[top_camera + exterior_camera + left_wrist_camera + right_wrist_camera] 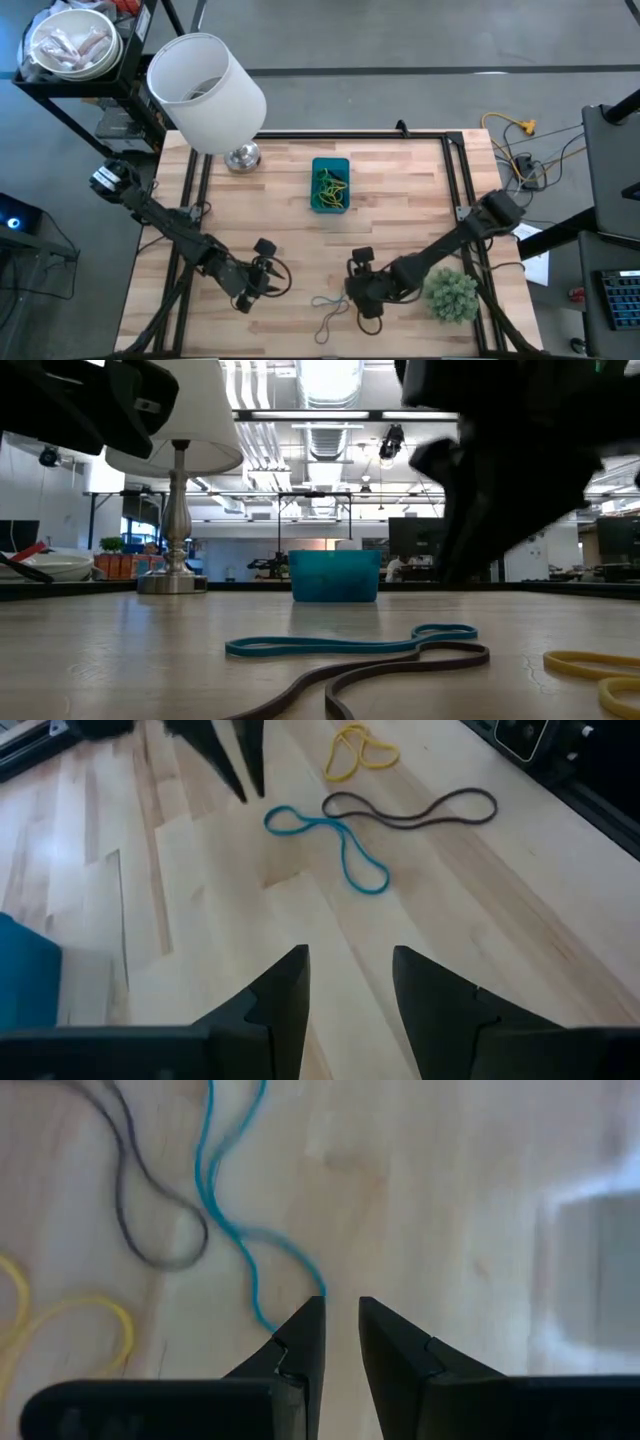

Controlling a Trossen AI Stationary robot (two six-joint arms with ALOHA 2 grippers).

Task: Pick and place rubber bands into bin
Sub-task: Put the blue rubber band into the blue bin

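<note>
1. Your right gripper (358,297) sits low over the near middle of the wooden table (400,210), just at the end of the blue rubber band (235,1230). In the right wrist view its two dark fingers (300,1342) stand a narrow gap apart with nothing between them; the blue loop ends right at the tip of one finger, and you cannot tell from these views whether it touches.
2. Your left gripper (266,272) waits near the table's front, to the left of the loose bands. Its fingers (280,990) are partly open and hold nothing.
3. Three loose bands lie together on the bare wood between the two grippers, near the front edge:
   - the blue rubber band, pinched into a figure-eight shape;
   - the dark brown rubber band (420,810), a long thin loop lying just beside the blue one and crossing its end;
   - the yellow rubber band (358,750), folded on itself, beside the brown one.
4. The blue bin (331,186) stands at the middle of the table, well apart from the loose bands and farther back. You can see green and yellow rubber bands (330,184) already tangled inside it.
5. A white lampshade (205,90) on a metal lamp base (242,157) stands at the back left, and a fuzzy green plant ball (450,293) rests by the right arm near the front right.
</note>
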